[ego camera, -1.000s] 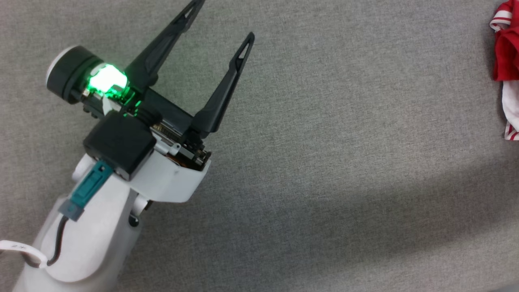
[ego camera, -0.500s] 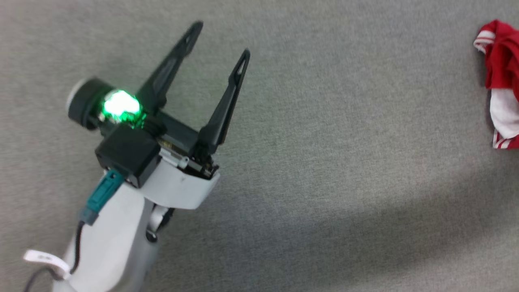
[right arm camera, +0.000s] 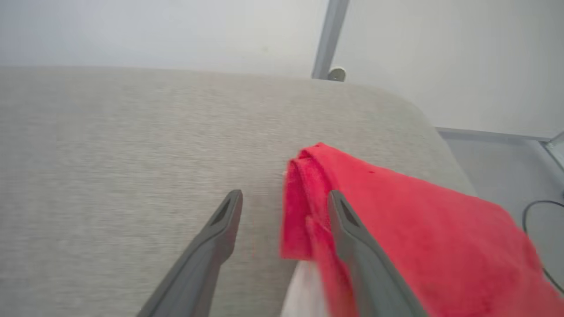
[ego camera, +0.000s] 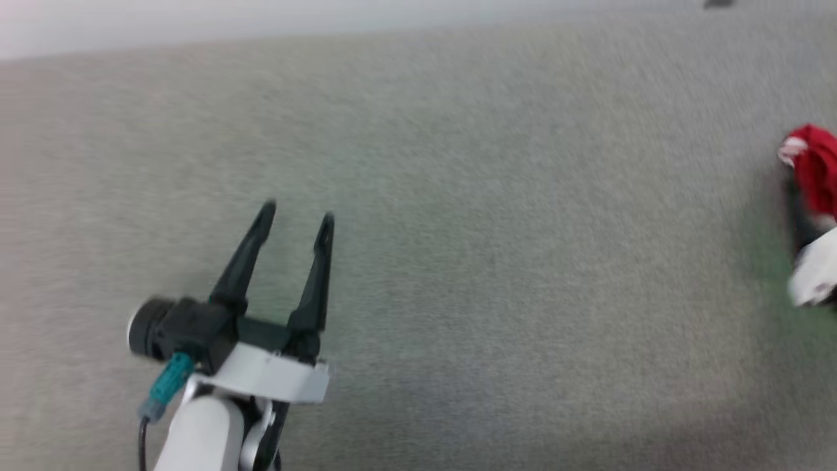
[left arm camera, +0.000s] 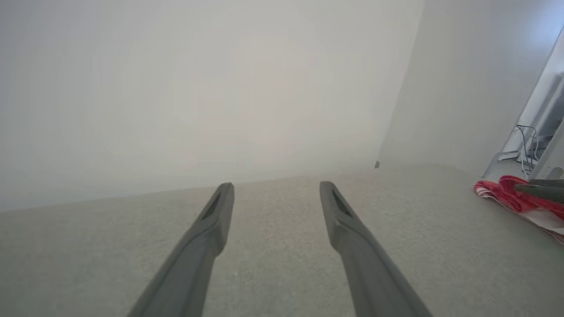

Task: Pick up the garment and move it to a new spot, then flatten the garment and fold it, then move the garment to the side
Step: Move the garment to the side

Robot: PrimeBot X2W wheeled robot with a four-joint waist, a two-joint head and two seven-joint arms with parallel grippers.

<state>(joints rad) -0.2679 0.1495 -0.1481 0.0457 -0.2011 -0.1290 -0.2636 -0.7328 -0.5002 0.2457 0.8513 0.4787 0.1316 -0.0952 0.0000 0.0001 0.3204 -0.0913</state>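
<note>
The garment (ego camera: 817,170) is a crumpled red and white heap at the right edge of the head view, blurred there. In the right wrist view its red fold (right arm camera: 396,211) lies on the grey surface, and my right gripper (right arm camera: 285,193) stands open over it, one finger on bare surface and the other in front of the cloth. Nothing is pinched between the fingers. In the left wrist view the garment (left arm camera: 506,196) sits far right with the right gripper's dark fingers (left arm camera: 544,191) above it. My left gripper (ego camera: 297,214) is open and empty at the lower left, well away from it (left arm camera: 276,186).
The grey fabric-covered surface (ego camera: 497,248) stretches wide between the two arms. Its far edge meets a pale wall (ego camera: 261,26). Close behind the garment the surface ends in a rounded corner (right arm camera: 414,114), with a grey post (right arm camera: 328,39) and cables (left arm camera: 526,145) beyond.
The whole head picture has shifted, so the camera has moved: the far edge and wall now show. The left gripper stays open and sits lower in the view. The garment remains at the right edge.
</note>
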